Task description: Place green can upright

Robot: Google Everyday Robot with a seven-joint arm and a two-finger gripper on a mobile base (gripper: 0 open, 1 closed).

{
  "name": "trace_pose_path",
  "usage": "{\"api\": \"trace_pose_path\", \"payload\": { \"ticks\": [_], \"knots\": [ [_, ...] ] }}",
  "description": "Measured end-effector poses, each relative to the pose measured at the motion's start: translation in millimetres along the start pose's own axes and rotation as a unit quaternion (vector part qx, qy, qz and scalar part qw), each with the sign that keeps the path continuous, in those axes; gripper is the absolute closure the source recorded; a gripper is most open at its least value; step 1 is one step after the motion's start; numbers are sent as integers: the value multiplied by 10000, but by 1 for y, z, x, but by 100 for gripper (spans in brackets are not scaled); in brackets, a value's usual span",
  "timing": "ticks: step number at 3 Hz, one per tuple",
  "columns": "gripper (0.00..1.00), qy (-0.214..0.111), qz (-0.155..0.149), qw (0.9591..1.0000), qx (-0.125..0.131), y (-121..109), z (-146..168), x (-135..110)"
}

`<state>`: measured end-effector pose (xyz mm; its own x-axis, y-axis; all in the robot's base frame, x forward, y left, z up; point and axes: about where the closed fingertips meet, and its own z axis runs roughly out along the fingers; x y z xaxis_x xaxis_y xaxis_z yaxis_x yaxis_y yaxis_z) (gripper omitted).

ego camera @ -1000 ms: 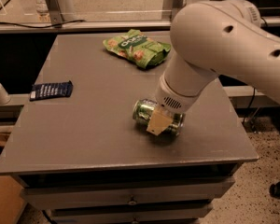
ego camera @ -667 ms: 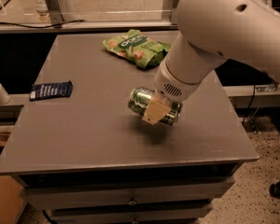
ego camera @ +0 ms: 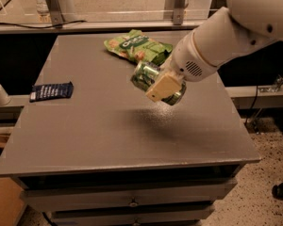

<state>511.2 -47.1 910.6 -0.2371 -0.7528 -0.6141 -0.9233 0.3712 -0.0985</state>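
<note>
Nothing legible anywhere. On the green snack bag, white lettering across the upper face, perhaps a brand name, too faint to spell out. On the dark blue packet near the left edge of the table, pale marks in a row, not readable. On the green can, clamped tilted in the gripper just in front of the bag and raised off the table, no word or number to make out.
</note>
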Motion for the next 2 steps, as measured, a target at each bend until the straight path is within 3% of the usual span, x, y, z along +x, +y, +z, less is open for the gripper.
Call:
{"api": "trace_pose_path", "payload": {
  "ticks": [1,2],
  "knots": [
    [100,-985,-119,9945,-346,-7,-6,-5],
    [100,-1852,-263,9797,-718,-6,-9,-5]
  ]
}}
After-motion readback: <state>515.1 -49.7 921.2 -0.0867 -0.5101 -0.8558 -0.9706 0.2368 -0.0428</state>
